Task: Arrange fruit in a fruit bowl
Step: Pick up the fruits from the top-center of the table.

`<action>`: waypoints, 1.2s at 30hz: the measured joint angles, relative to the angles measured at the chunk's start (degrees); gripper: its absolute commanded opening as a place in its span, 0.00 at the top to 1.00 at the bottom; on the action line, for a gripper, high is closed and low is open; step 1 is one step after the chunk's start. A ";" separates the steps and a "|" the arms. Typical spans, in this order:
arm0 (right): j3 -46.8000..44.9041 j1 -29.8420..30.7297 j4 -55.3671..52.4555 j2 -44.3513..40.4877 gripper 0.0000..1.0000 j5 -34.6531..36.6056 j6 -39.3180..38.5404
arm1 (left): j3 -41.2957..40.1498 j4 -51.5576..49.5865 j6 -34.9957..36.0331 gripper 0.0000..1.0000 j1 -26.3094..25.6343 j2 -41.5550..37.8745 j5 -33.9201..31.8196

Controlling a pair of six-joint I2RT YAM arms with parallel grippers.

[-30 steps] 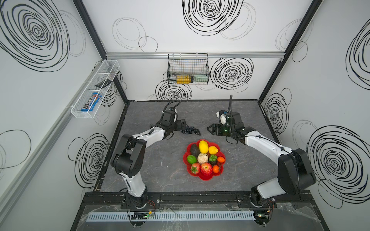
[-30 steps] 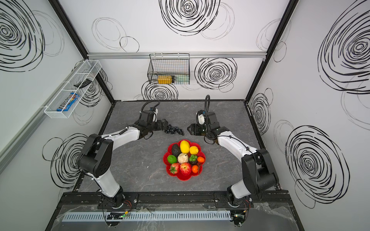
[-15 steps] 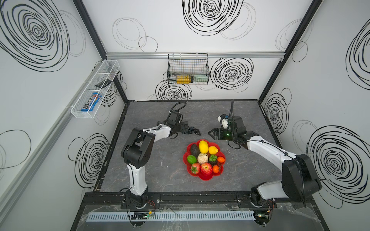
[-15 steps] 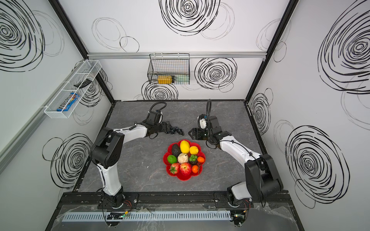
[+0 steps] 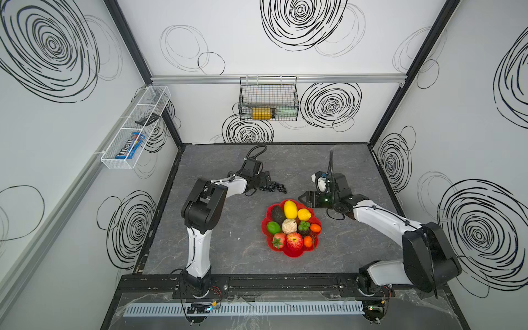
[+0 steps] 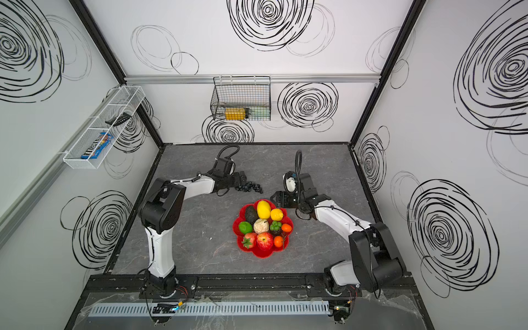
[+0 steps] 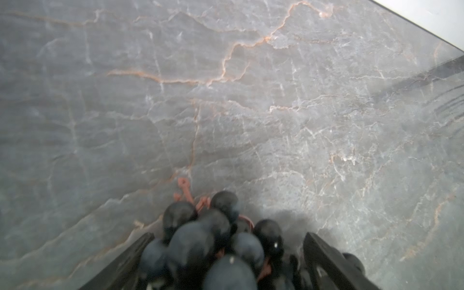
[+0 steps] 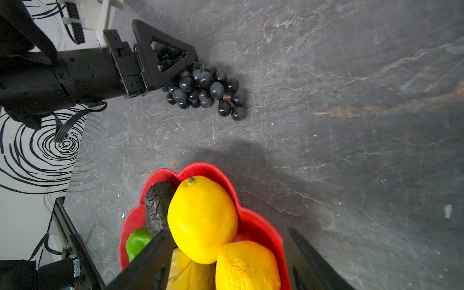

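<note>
- Grape bunch (image 5: 273, 187) lies on the table (image 5: 228, 243), between the fruit bowl (image 5: 291, 253) and the table's far edge, somewhat towards the left side and clear of the bowl's rim.
- Left gripper (image 5: 265, 183) sits low over the bunch's thick end. In the left wrist view its jaws stand spread with the grapes packed between them, not yet clamped.
- Right gripper (image 5: 303, 198) hovers at the bowl's far rim above the large lemon (image 5: 290, 208), jaws apart and empty.
- Handling, as a judgement: the bunch looks light and floppy, with many glossy round grapes on a thin reddish stem (image 7: 184, 187). A single grape would likely slip out of a pinch.
- Best hold is probably across the thick part of the cluster, squeezing several grapes at once so the loose tail hangs below.
- Bowl looks nearly full, so the bunch probably has to rest on top of the other fruit, which calls for a gentle set-down.
</note>
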 measured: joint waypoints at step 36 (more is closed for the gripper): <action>-0.70 -0.07 -0.09 -3.82 0.26 0.59 -0.24 | -10.45 15.87 -3.28 0.59 0.11 -8.07 7.19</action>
